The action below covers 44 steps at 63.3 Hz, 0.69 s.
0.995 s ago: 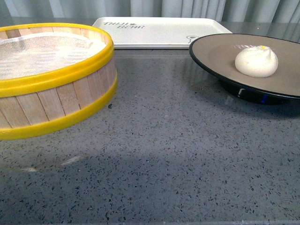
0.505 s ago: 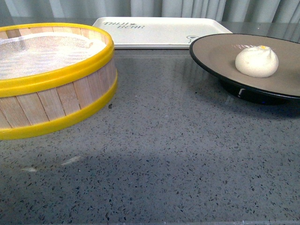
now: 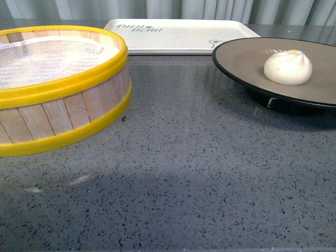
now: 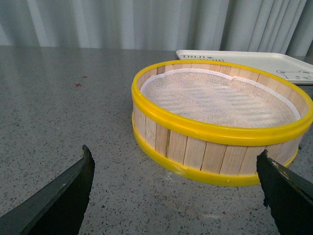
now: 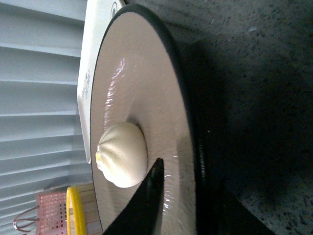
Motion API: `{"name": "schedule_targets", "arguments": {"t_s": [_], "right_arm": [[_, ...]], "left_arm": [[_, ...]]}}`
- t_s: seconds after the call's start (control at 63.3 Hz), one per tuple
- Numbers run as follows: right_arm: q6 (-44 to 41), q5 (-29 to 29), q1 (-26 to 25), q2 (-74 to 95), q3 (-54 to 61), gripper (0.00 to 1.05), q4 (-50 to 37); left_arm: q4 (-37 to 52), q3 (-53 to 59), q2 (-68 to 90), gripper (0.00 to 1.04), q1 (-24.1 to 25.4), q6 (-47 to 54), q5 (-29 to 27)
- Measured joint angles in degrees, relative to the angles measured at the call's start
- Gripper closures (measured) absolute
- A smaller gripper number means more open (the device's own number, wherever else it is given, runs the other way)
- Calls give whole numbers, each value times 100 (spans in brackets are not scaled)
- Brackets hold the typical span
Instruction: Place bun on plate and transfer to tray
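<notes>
My left pincer (image 4: 175, 156): spread wide, near steamer basket (image 4: 220, 147).
My right pincer (image 5: 178, 196): pinching the plate (image 3: 239, 58) rim.
Bun (image 3: 287, 67): on plate, near tray (image 3: 184, 39).

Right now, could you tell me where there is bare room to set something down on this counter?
The widest free patch is the counter nearest the camera, in front of the basket and plate. A narrower lane runs between those two, back to the tray, whose visible surface is bare. The plate holds the bun.

White bun (image 3: 287, 68) has a yellow-orange dot; plate (image 3: 241, 58) tan, rimmed black; steamer (image 3: 68, 110) yellow-banded; countertop (image 3: 199, 168) speckled grey.
</notes>
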<state>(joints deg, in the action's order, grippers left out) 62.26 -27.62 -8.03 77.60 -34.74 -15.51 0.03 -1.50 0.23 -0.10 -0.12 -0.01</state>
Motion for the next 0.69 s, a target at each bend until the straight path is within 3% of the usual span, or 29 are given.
{"name": "schedule_targets", "arguments": {"t_s": [0.111,0.411,0.695], "right_arm": [[42,-133,-83,28,0,102,-66],[96,-142,-55,-111,63,102,-236],[286,-94,-7,-197,210,102,-1132]], "left_arm": [[0,0,0,7,0,0,0],[0,0,0,7,0,0,0],[0,0,0,7,0,0,0]]}}
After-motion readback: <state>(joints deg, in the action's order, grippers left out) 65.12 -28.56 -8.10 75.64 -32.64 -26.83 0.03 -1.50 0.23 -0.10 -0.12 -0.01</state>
